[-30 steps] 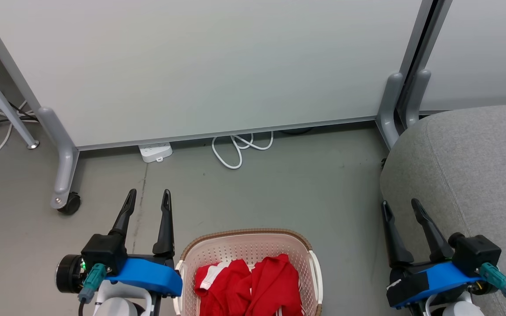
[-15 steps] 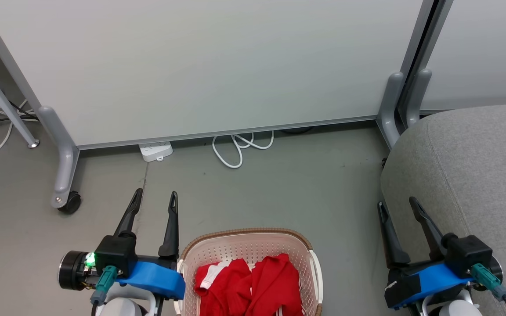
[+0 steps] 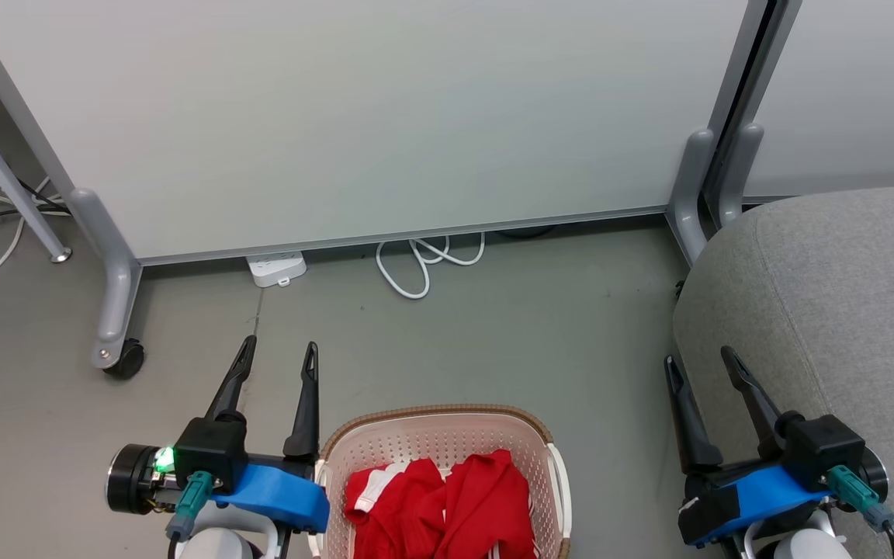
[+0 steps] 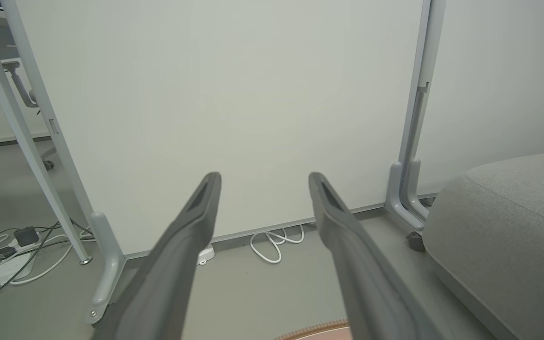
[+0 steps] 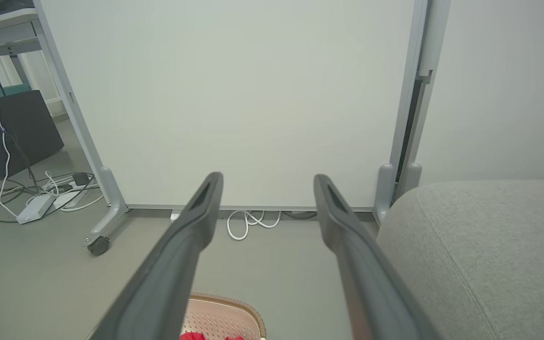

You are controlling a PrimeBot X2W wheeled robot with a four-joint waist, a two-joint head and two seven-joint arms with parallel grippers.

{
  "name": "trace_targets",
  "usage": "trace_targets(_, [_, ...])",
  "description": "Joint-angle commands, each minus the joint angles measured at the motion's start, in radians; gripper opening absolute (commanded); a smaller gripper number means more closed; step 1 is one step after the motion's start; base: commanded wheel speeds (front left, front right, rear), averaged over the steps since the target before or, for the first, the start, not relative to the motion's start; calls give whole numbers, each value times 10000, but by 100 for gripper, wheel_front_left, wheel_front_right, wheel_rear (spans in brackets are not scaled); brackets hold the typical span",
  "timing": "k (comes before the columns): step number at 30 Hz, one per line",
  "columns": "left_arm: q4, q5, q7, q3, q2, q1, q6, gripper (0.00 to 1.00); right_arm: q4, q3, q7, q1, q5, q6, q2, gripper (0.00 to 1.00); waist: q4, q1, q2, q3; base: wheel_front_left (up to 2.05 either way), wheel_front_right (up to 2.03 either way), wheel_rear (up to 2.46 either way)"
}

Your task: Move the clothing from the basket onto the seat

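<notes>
Hovering over the floor (image 3: 493,326), the left gripper (image 3: 280,346) gapes wide, empty. At its four o'clock, just beside it, stands the basket (image 3: 435,410), red clothing (image 3: 447,505) heaped inside. Farther right, the right gripper (image 3: 697,359) gapes empty too, the grey seat (image 3: 827,295) at its one o'clock.

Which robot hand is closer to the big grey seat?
Right. The right gripper hangs just beside the seat; the left gripper is on the far side of the basket, farther off.
</notes>
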Motion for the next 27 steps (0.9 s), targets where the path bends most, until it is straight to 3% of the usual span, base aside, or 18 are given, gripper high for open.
trace_targets(1, [25, -36, -49, 6, 13, -80, 42, 100, 31, -18, -59, 22, -27, 4, -62, 100, 3, 0, 0, 1, 0, 0, 0])
trace_targets(13, [336, -13, -41, -421, 9, -742, -280, 100, -114, 43, -58, -363, -90, 4, -60, 100, -310, 0, 0, 537, 0, 0, 0])
trace_targets(21, [1568, 196, -39, -1332, 209, -2507, -537, 100, -511, 119, -49, -1580, -291, 4, -54, 100, -1052, 0, 0, 2269, 0, 0, 0])
trace_targets(27, [2914, 33, -38, -2549, 556, -3963, -551, 100, -861, 235, -50, -2638, -353, 4, -50, 100, -1624, 0, 0, 3738, 0, 0, 0])
